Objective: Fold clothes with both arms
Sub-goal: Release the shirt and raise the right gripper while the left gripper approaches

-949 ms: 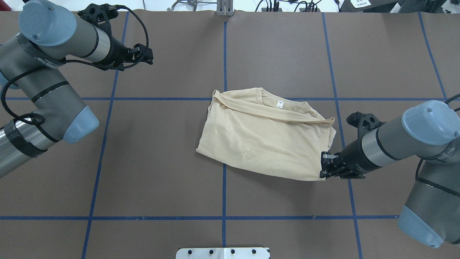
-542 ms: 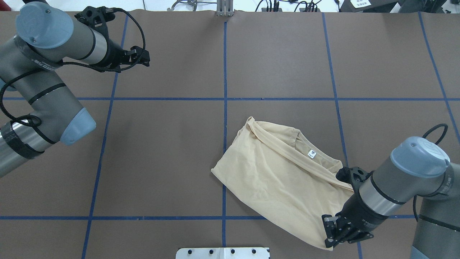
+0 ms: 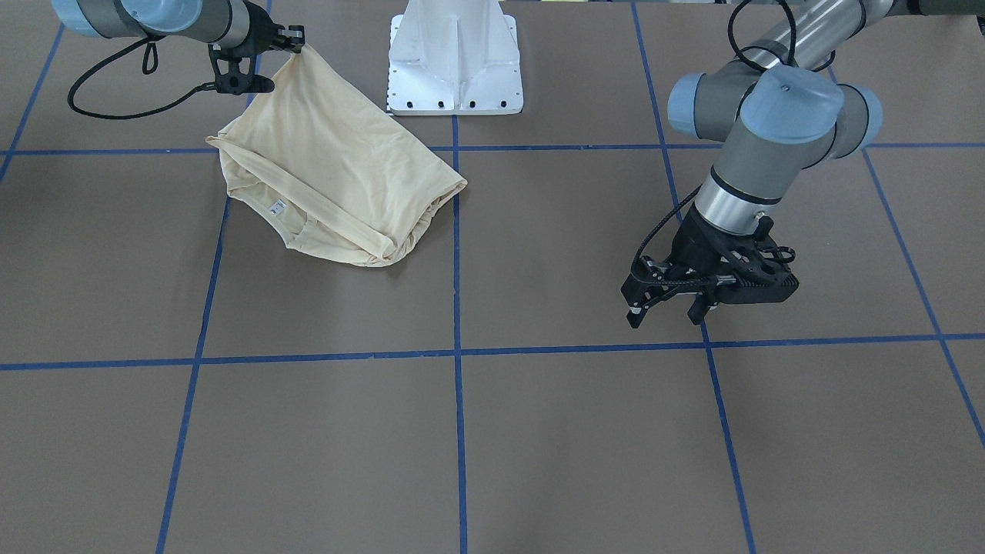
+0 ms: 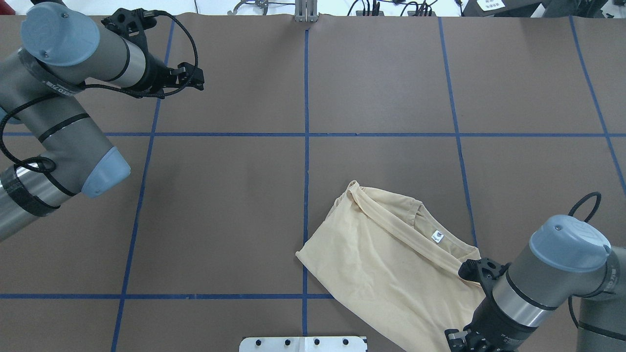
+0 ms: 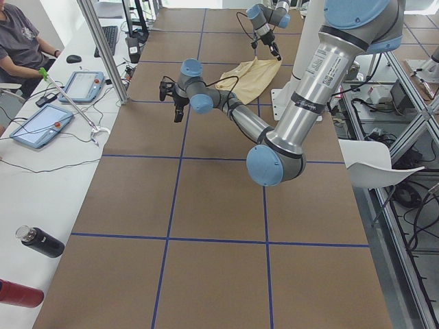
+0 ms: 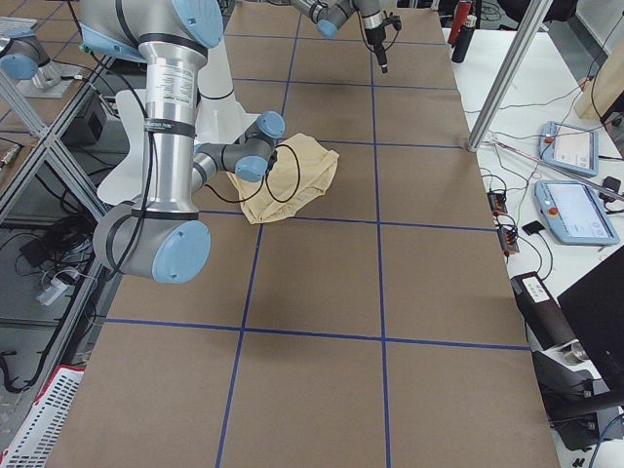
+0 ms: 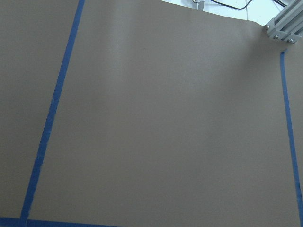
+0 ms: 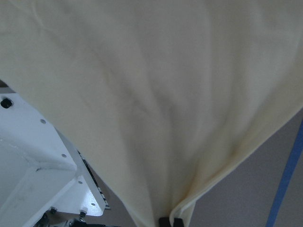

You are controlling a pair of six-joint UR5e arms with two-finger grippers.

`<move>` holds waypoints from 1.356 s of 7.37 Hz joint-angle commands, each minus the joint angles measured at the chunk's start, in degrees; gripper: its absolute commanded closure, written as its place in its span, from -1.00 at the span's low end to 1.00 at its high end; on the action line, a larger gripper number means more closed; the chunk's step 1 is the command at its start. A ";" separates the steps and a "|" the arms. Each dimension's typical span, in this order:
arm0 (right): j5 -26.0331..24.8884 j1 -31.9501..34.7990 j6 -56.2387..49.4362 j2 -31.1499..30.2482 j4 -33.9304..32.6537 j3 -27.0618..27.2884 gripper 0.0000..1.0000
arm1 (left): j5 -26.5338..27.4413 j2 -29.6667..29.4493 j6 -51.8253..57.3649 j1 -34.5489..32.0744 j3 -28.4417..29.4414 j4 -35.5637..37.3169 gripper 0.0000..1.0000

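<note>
Robotics lab: tape-gridded table [image 4: 220,220], teach pendants [image 6: 582,213], aluminium framing [image 6: 507,78].

Your widest open stretch of table [image 4: 381,73] runs from the centre tape line out to the far right corner, but the middle squares are partly covered by the shirt. On the near right the shirt [image 4: 386,259] lies spread and partly lifted, one corner pinched in the right gripper [image 3: 296,40], with that arm hanging over the near right edge. The white pedestal base [image 3: 454,58] stands just beside the shirt at the near centre. On the far left the left gripper [image 3: 666,314] hovers over the mat, fingers apart, its arm reaching across the left side. A metal post [image 4: 306,12] stands at the far edge, centre.
</note>
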 commanded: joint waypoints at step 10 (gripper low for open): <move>-8.50 25.09 -18.16 8.04 -0.49 -7.77 -1.00 | 3.75 2.35 -24.41 23.77 -11.29 -10.22 -0.98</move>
